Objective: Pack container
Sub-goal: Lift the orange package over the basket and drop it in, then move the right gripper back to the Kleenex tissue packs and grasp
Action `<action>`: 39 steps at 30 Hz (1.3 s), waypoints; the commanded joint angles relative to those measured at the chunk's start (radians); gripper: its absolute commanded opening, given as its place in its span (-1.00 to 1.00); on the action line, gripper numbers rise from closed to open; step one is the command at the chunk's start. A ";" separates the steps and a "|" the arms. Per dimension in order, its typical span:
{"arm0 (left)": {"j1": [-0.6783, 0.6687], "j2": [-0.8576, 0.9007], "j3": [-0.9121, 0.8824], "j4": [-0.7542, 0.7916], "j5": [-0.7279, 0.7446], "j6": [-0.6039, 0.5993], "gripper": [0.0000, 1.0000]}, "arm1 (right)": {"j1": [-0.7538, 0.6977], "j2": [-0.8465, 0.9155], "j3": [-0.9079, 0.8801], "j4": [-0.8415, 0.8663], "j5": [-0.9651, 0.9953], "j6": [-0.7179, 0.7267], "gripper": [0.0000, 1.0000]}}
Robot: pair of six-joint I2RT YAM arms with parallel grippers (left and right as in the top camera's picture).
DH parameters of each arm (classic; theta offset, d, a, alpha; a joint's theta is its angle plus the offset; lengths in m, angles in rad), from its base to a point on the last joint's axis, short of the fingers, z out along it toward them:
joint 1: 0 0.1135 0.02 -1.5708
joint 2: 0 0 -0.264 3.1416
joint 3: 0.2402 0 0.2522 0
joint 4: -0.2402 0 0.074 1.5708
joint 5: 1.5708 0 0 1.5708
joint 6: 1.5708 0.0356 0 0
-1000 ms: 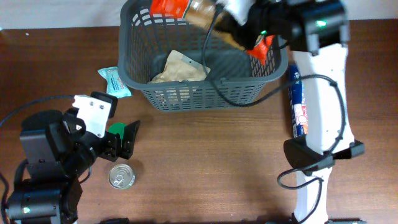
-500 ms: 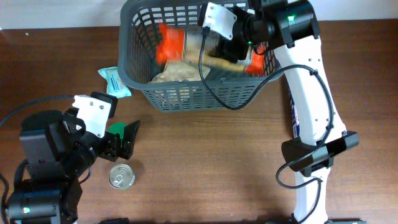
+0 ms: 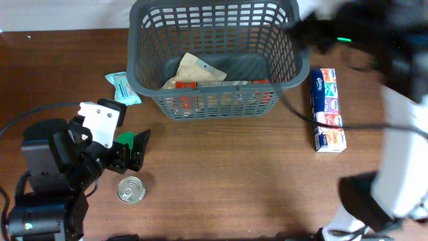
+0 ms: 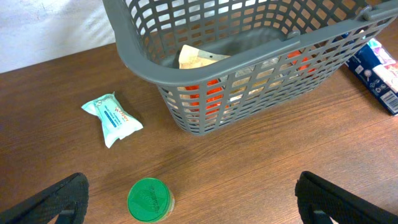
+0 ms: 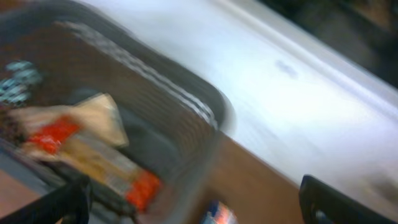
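The container (image 3: 137, 73) is a dark grey slotted basket at the back middle of the table, also in the left wrist view (image 4: 134, 59) and blurred in the right wrist view (image 5: 186, 99). Inside it lie a tan packet (image 3: 194, 69) and an orange and tan package (image 3: 224, 84). My right gripper (image 5: 196, 205) is open and empty, above the basket's right end; overhead its arm (image 3: 374, 40) is a dark blur. My left gripper (image 4: 193, 202) is open well above the table, with a green-lidded jar (image 4: 149, 199) standing beyond its fingers, untouched.
A blue carton (image 3: 328, 110) lies right of the basket. A teal packet (image 3: 122, 87) lies left of it. A silver-topped tin (image 3: 130, 191) stands near the front left, beside the left arm.
My right gripper opened and the orange and tan package dropped into the basket. The right arm then swung up and to the right. The left arm stayed still.
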State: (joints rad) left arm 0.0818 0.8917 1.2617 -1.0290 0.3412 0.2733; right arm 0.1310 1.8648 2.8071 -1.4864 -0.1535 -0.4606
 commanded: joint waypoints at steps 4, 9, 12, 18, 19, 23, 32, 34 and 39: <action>0.006 -0.004 -0.002 -0.001 0.014 0.012 0.98 | -0.343 0.013 -0.001 -0.142 0.027 0.246 0.98; 0.006 -0.004 -0.002 -0.001 0.014 0.012 0.98 | -0.549 0.057 -0.058 -0.157 -0.152 0.256 0.98; 0.006 -0.004 -0.002 -0.001 0.014 0.012 0.98 | -0.620 0.091 -0.118 -0.156 -0.179 0.256 0.98; 0.006 -0.004 -0.002 0.000 0.014 0.012 0.98 | -0.612 0.138 -0.328 -0.088 -0.180 0.248 0.98; 0.006 -0.004 -0.002 -0.001 0.014 0.012 0.98 | -0.603 0.138 -0.383 -0.052 -0.180 0.249 0.99; 0.006 -0.004 -0.002 -0.001 0.014 0.012 0.98 | -0.576 0.138 -0.565 0.092 -0.187 0.249 0.98; 0.006 -0.004 -0.002 -0.001 0.014 0.012 0.98 | -0.499 0.138 -0.912 0.394 -0.186 0.229 0.98; 0.006 -0.004 -0.002 -0.001 0.014 0.011 0.98 | -0.475 0.138 -0.981 0.465 -0.175 0.230 0.98; 0.006 -0.004 -0.002 -0.001 0.014 0.012 0.98 | -0.425 0.138 -1.129 0.621 -0.138 0.230 0.98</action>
State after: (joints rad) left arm 0.0818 0.8917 1.2617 -1.0290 0.3412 0.2733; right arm -0.3229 2.0026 1.7515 -0.9161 -0.3153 -0.2211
